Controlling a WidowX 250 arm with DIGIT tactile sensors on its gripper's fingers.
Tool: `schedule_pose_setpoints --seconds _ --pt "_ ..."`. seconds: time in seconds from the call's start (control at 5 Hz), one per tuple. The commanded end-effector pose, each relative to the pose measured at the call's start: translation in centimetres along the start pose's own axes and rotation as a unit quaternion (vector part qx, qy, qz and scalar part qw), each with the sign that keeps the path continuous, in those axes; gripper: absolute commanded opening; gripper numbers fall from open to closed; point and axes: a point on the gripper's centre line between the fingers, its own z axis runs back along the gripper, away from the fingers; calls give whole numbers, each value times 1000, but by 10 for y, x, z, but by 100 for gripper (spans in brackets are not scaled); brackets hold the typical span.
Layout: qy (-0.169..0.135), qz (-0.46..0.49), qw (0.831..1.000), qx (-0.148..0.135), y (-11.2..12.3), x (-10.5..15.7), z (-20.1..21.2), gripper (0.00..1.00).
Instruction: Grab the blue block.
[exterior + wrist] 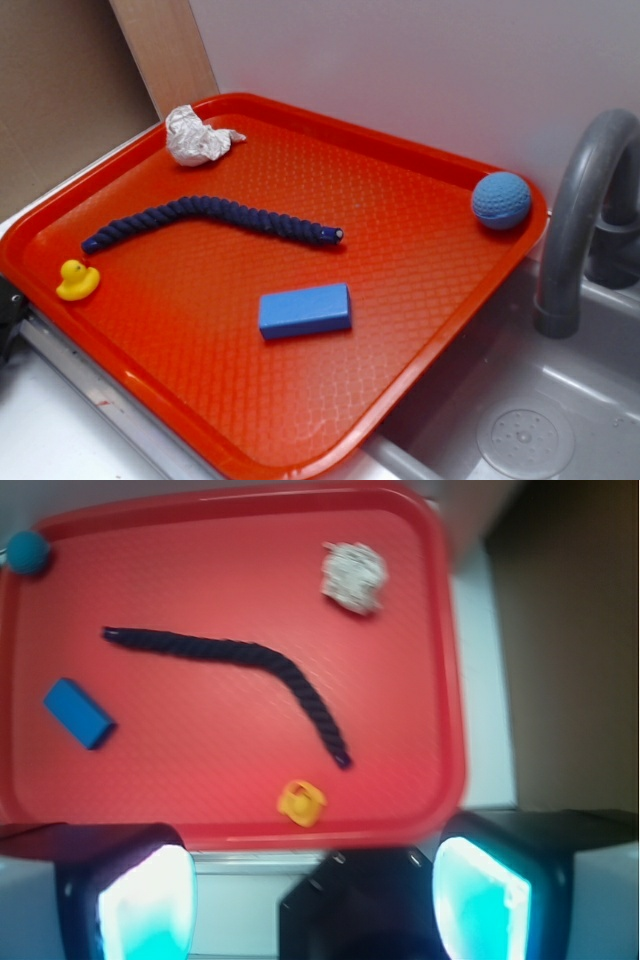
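Your small smooth blue rectangular block lies flat on the red plastic tray, out in the open and apart from the dark-blue braided rope, so you've got an easy approach. Your end effector sits back past the tray's edge, fingers spread wide, holding nothing.
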Motion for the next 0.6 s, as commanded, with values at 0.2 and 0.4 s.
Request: schedule_pose_setpoints --seconds 0.2,0.4 --pt "-24 -202 979 -8 -111 35 -8 100" --pt "-13 -288 957 -1 -145 43 -26 100"
